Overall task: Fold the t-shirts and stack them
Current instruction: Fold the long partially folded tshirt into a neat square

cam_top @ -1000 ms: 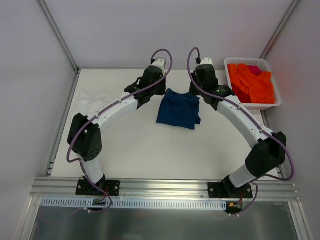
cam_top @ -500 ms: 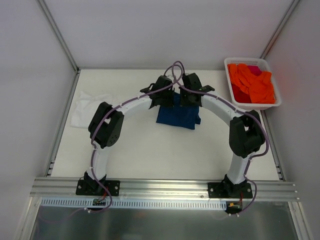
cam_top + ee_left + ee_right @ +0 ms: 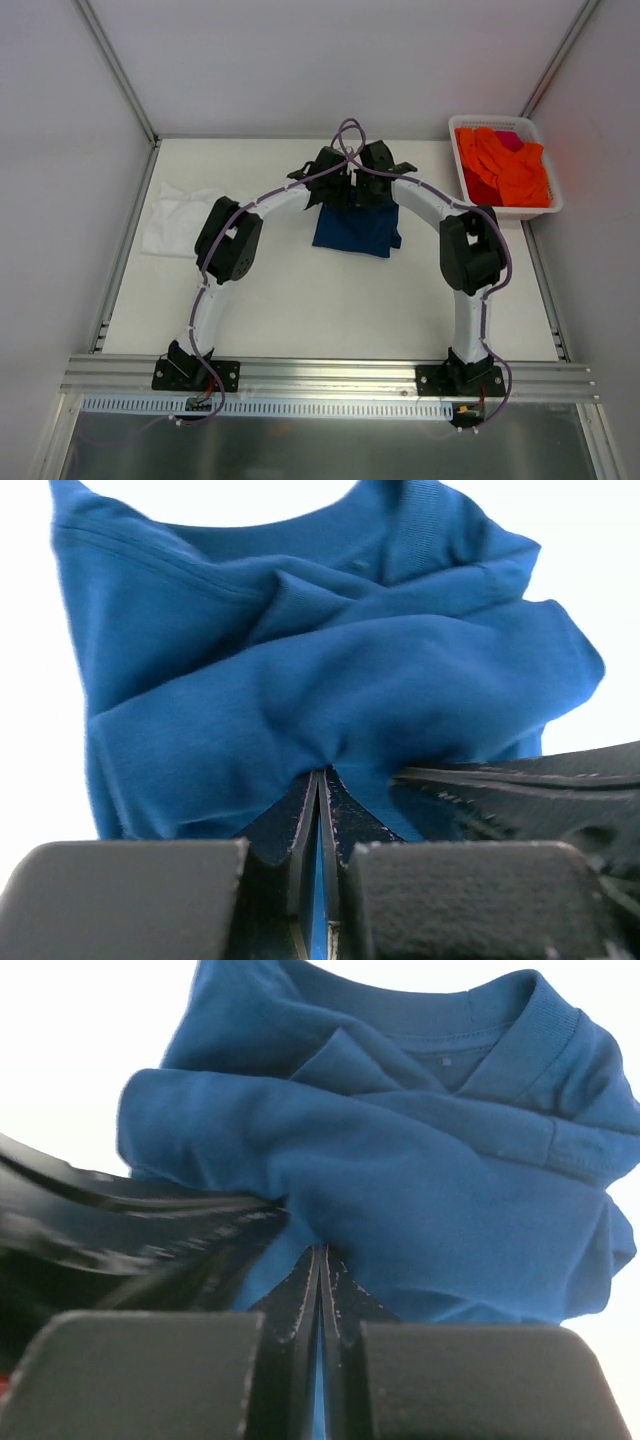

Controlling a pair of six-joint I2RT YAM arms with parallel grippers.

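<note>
Top external view: beyond the arm bases, the blue t-shirt [image 3: 355, 232] lies partly folded near the middle of the table [image 3: 320, 300]. At its far edge, the left gripper [image 3: 333, 195] and right gripper [image 3: 373, 195] sit side by side, each closed and empty just over the blue fabric. The white t-shirt [image 3: 175, 215] lies folded by the left edge. A basket [image 3: 507, 212] of orange cloth [image 3: 505, 165] occupies the far right corner.

Left arm [image 3: 228, 240] and right arm [image 3: 470, 250] arch inward to the far middle; left pincer [image 3: 318, 775] and right pincer [image 3: 320, 1250] sit side by side, jaws closed.
</note>
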